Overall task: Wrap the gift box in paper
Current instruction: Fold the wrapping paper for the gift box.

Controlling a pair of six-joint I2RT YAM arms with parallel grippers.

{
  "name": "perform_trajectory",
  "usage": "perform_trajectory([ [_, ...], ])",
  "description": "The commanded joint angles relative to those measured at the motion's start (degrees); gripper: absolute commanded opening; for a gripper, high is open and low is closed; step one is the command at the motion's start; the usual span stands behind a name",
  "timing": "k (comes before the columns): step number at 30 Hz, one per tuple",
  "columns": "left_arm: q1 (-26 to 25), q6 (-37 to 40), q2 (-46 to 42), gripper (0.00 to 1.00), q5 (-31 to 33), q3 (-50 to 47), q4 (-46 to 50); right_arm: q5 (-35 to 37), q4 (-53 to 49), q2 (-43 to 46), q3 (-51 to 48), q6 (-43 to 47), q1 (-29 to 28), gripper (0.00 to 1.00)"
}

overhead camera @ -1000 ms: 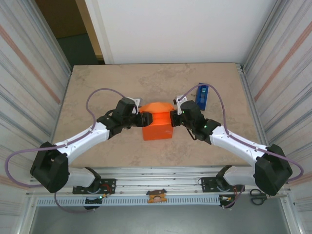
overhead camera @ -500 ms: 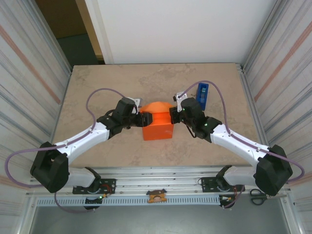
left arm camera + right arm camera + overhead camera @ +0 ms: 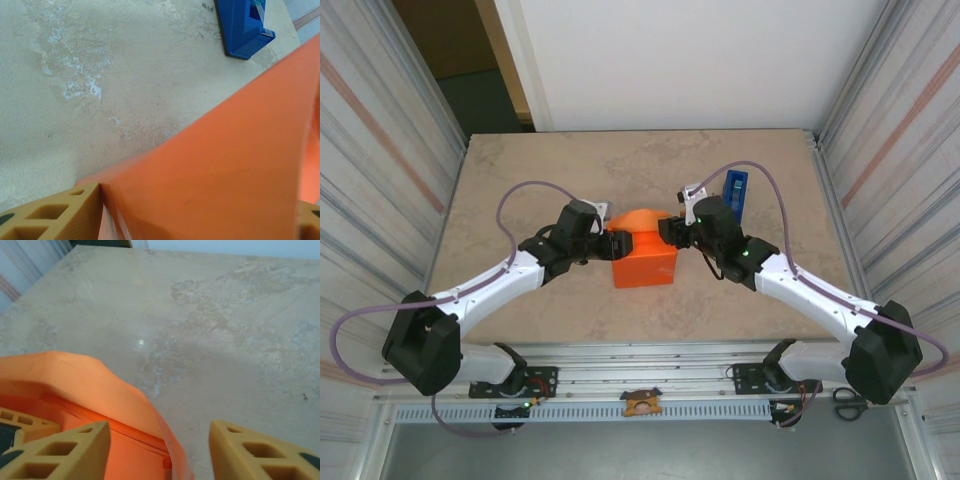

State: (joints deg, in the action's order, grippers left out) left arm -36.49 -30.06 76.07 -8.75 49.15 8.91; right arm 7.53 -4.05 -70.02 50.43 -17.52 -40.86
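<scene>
Orange paper (image 3: 642, 217) bulges up at the far side of the gift box (image 3: 645, 265), which sits mid-bench (image 3: 520, 180) between your two arms. Your right fingers (image 3: 65, 450) stand apart: a loose fold of the sheet lies against one of them, and bare bench shows in the gap before the other. Your left fingers (image 3: 55, 215) are also set wide, with an orange surface spanning the whole gap. You cannot tell whether they pinch it or merely bracket it.

The step looks like laying that far flap down. Hold the left side steady as an anchor so the box does not slide. Take the loose edge with the right fingers close to the box, draw it flat and taut over the top, then crease it along the sharp edge before you let go. The sheet looks thin, so pull gently; it will likely spring back or tear. The blue tape dispenser (image 3: 736, 195) stands just beyond your right wrist, so mind it as you swing.

Both wrists cover the side faces from above. You cannot tell how much of the block is bare box and how much is paper, nor whether any tape is on.
</scene>
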Motion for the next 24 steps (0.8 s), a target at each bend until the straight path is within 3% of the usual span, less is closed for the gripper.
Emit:
perform_trajectory([
  [1, -0.5, 0.1, 0.5, 0.61, -1.0, -1.8, 3.6, -0.6, -3.3, 0.3, 0.7, -1.8, 0.1, 0.58],
  [10, -0.5, -0.2, 1.0, 0.61, -1.5, -1.4, 3.2, -0.6, -2.5, -3.7, -2.1, -5.0, -1.3, 0.61],
  [15, -0.5, -0.2, 0.4, 0.62, -0.8, 0.1, 4.3, 3.3, -2.4, -5.2, -4.8, -5.2, -1.6, 0.58],
  [18, -0.5, 0.0, -1.2, 0.68, 2.3, 2.4, 7.2, 3.3, -2.8, -5.4, -6.0, -5.4, -1.5, 0.56],
  [24, -1.9, -0.3, -6.1, 0.67, 10.8, 3.2, 8.6, 3.5, -3.2, -5.2, -6.5, -5.4, -1.8, 0.54],
])
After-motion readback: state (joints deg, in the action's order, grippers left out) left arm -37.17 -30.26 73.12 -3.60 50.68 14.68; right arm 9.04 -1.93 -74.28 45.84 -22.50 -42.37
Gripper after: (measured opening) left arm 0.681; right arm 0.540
